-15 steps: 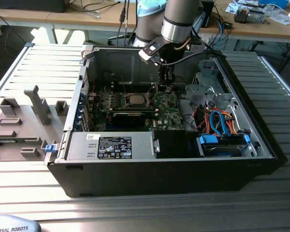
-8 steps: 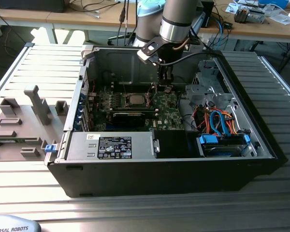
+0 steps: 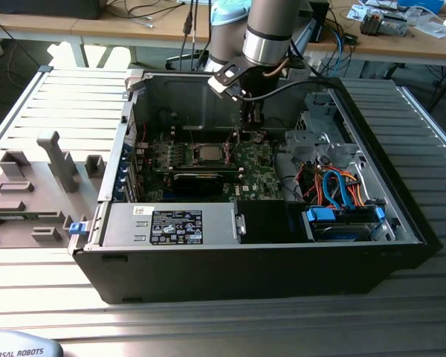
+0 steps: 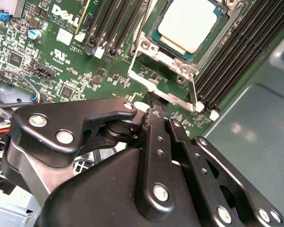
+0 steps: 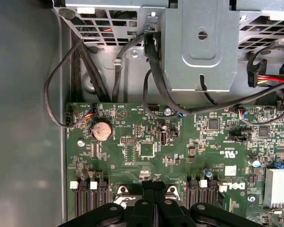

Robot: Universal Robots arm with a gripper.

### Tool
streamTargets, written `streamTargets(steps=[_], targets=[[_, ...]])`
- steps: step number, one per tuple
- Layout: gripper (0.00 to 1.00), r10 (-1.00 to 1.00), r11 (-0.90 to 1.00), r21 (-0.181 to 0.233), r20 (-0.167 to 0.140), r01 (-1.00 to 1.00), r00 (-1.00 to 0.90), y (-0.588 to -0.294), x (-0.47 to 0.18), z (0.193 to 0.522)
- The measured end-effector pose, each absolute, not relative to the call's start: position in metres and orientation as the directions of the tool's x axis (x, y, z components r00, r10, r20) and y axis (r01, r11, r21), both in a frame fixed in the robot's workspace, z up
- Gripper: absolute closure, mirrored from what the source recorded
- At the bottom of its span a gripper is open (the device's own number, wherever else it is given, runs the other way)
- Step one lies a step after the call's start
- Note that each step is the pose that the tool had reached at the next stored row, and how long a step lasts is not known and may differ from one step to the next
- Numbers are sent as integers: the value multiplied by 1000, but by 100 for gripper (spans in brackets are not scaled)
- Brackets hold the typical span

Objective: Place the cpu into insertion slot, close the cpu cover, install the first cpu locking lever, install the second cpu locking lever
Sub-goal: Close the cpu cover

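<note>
**Tool pinched narrow at the socket's edge, cpu lying flat in its slot**

I reach down into the open computer case (image 3: 267,275), which lies on the slatted tabletop (image 3: 208,327). In the exterior view my tool (image 3: 246,134) hangs at the cpu's 2 o'clock, near it, above the green circuit board (image 3: 256,177). The cpu (image 3: 208,154) lies flat in the insertion slot (image 3: 189,154) with its silver-grey top facing up. It is square, so it has no long axis, and its edges run in line with the slot's border.

In the second wrist view the cpu (image 4: 187,23) sits between rows of long black slots (image 4: 236,52) that run parallel to two of its sides. The cpu cover (image 4: 166,57) shows as a silvery frame along the cpu's edge nearest me; I cannot tell whether it lies fully flat. My tool (image 4: 160,111) is narrow: its two fingers (image 4: 157,142) run side by side with no gap that I can see and nothing visible between them. Their tips reach the cover's outer edge, though I cannot tell whether they touch it. A locking lever (image 4: 193,92), a thin silvery rod, stands just beside the tips and apart from them, its long axis roughly in line with my fingers.

In the first wrist view the tool (image 5: 154,185) points straight up the picture, with a round coin cell (image 5: 102,128) off to its upper left.
</note>
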State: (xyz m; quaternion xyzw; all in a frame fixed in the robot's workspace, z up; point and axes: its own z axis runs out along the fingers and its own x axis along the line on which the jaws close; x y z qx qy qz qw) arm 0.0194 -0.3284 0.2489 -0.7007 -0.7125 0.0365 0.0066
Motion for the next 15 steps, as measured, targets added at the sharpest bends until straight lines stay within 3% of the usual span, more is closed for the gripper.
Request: streamTargets(steps=[15], targets=[[89,999,15,-61,-42,998,-18,-328,10,249]])
